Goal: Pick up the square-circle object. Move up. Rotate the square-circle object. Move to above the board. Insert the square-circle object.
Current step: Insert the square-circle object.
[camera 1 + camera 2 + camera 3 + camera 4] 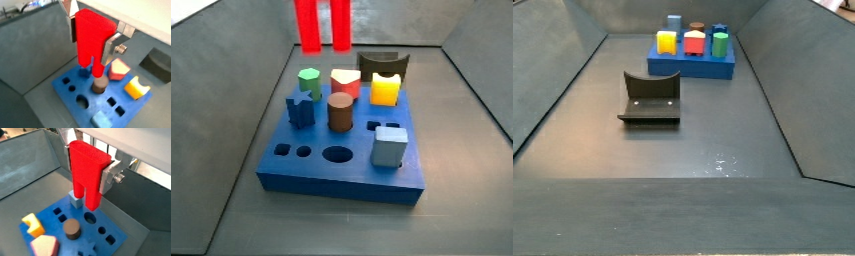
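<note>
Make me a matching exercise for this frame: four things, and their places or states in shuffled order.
Things:
1. bright red flat square-circle object
2. brown cylindrical peg
3. dark L-shaped fixture
4. thick blue board

Places or states:
a. standing on the grey floor, apart from the slab
b. held in the gripper, legs down, above the slab
c. standing upright in the slab
d. has empty holes along one edge

Pairs: 1-b, 2-c, 3-a, 4-d
</note>
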Tool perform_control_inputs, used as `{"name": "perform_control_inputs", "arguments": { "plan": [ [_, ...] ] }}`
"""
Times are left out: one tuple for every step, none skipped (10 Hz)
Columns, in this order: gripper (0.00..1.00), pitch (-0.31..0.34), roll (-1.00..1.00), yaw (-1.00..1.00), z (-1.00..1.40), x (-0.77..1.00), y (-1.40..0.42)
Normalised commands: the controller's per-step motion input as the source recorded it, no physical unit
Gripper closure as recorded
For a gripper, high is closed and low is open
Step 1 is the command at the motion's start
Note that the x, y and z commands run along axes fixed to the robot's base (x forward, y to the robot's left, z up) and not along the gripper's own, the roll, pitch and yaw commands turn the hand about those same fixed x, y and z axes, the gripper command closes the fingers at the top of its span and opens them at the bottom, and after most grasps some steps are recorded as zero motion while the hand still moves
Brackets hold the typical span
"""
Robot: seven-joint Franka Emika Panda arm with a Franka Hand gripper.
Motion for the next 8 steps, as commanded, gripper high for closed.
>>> {"name": "perform_control_inputs", "arguments": {
  "plan": [
    [1.00, -0.260, 0.12, 0.15, -0.69, -0.06, -0.39],
    [1.00, -0.256, 0.08, 0.19, -0.72, -0.07, -0.17],
    [1.00, -0.244, 0.06, 0.19, -0.75, -0.05, -0.08],
    [1.00, -0.233, 0.08, 0.15, -0.78, -0.04, -0.04],
    [1.00, -0.227, 0.11, 0.08, -0.78, -0.08, 0.00],
    [1.00, -0.267, 0.09, 0.06, -0.74, -0.23, 0.00],
    [1.00, -0.284, 0.04, 0.06, -0.59, -0.31, 0.00],
    [1.00, -0.270, 0.01, 0.05, -0.51, -0.31, 0.00]
  ]
}}
